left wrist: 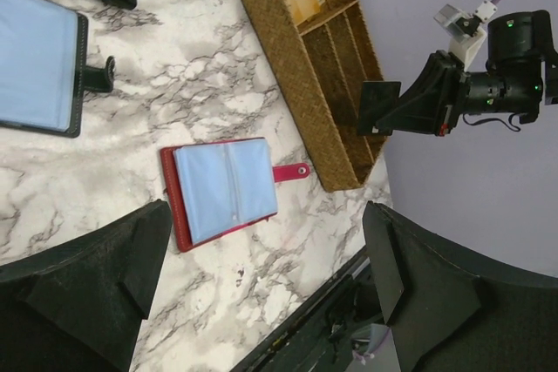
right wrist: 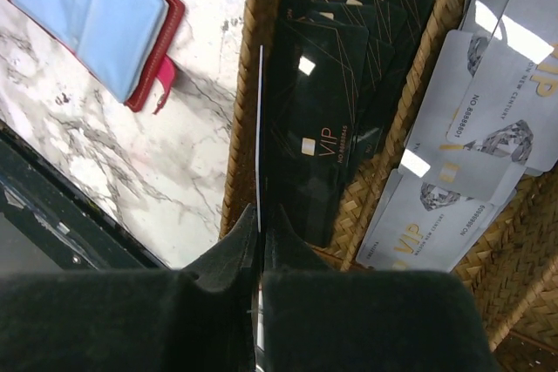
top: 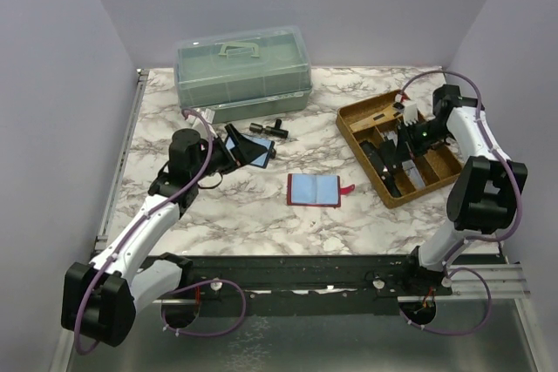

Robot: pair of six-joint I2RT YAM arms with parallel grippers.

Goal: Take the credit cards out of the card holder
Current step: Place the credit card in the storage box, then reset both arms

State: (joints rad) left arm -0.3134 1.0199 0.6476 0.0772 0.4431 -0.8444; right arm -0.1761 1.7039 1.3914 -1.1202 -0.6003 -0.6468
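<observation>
Card holder: the red card holder (top: 314, 189) lies open and flat mid-way across the marble table (top: 244, 215), blue panels up. Its closing tab (left wrist: 292, 170) points toward the wicker tray (left wrist: 283, 63), and nothing touches it.
Right gripper: the right gripper (right wrist: 260, 231) has its fingers pressed together on one card (right wrist: 260, 128), seen edge-on and held upright over the tray.
Tray contents: dark cards (right wrist: 318, 128) overlap in one compartment, pale grey cards (right wrist: 488, 141) in the next.
Left gripper: the left gripper (top: 235, 151) is spread wide and carries nothing. It hovers by the dark-edged blue case (left wrist: 35, 58), apart from the card holder.
Progress: going by the filled tray, much of the emptying looks done. Whether any card is left behind the blue panels cannot be told.
Risk on release: the pinched card stands on edge just beside the tray's woven wall (right wrist: 237, 128). Let go here, it could catch the rim and tip out onto the table.
Risk on lowering: pushing further down could drive the card's edge into the loose stack and scatter it.
Risk on the next grasp: the holder is unpinned, so a pull on a snug card could drag the whole wallet. The similar blue case nearby also invites a wrong pick.
</observation>
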